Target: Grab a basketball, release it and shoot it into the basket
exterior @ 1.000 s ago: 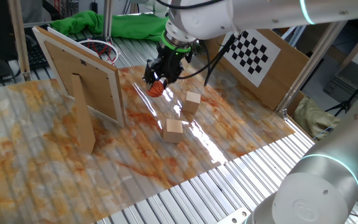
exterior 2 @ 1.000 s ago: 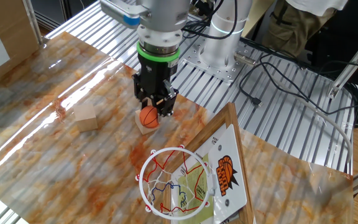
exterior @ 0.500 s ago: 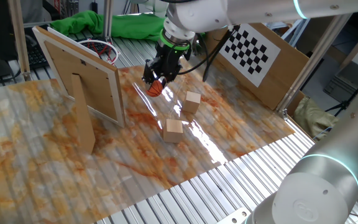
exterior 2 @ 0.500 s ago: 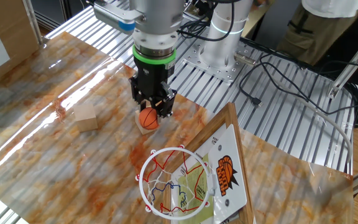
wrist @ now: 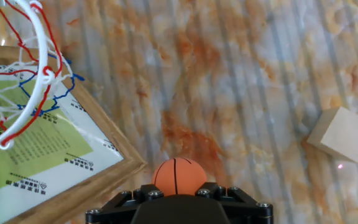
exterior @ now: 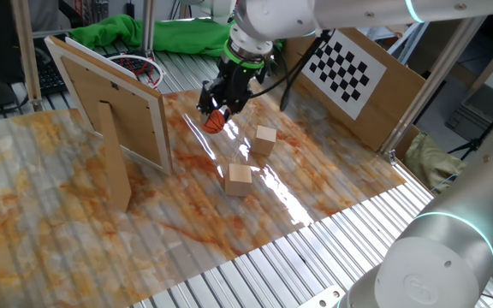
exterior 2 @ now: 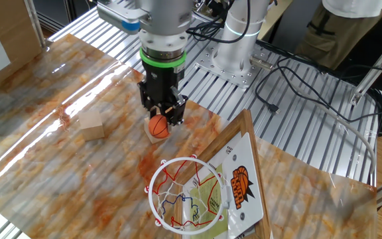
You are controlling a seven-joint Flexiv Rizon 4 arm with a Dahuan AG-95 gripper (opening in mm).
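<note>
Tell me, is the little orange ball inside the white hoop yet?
Not yet. The small orange basketball sits pinched in the black gripper, off to the side of the white ring hoop, whose net is empty.

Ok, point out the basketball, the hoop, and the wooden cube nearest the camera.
basketball (exterior 2: pixel 158 125), the other fixed view, middle of the orange ball between the fingers.
hoop (exterior 2: pixel 152 182), the other fixed view, left side of its ring.
wooden cube (exterior: pixel 239 180), one fixed view, its front face.
</note>
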